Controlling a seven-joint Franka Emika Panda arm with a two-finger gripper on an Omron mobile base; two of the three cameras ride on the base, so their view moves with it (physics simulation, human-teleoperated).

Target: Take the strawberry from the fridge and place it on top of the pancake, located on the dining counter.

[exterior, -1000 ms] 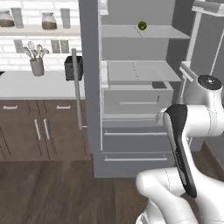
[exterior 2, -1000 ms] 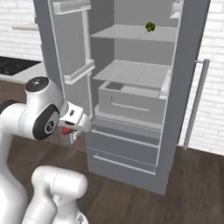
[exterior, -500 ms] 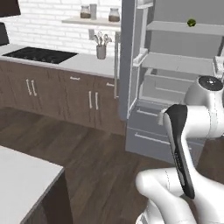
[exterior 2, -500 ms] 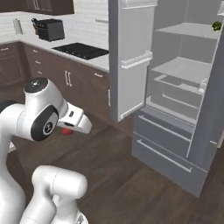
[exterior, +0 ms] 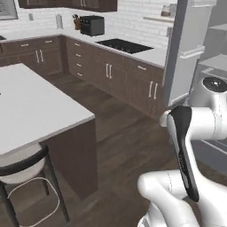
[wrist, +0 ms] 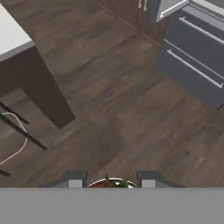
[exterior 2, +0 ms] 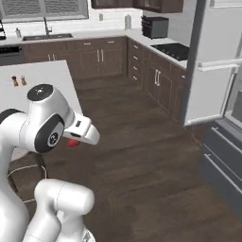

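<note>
My gripper [wrist: 111, 180] is shut on the strawberry [wrist: 99, 184], a small red fruit with a green top that peeks up between the two dark fingertips. From the right base view the strawberry [exterior 2: 72, 142] shows as a red spot under the white hand, held over the wooden floor. The grey fridge [exterior 2: 215, 61] stands open at the right, its lower drawers [wrist: 192, 61] closed. The white-topped dining counter [exterior: 31, 106] lies to the left, its corner [wrist: 11, 30] near the hand. The pancake is out of view.
A dark stool [exterior: 22, 170] with a pale seat stands at the counter's near end, its thin legs [wrist: 17, 127] below the hand. Two small shakers [exterior 2: 18, 81] sit on the counter. Brown cabinets [exterior: 111, 75] with a stovetop line the far wall. Wooden floor [exterior 2: 142, 142] lies between.
The base has turned away from the fridge, so both base views have swung from its shelves to the kitchen floor and dining counter. The arm keeps its pose and its hold on the strawberry.
</note>
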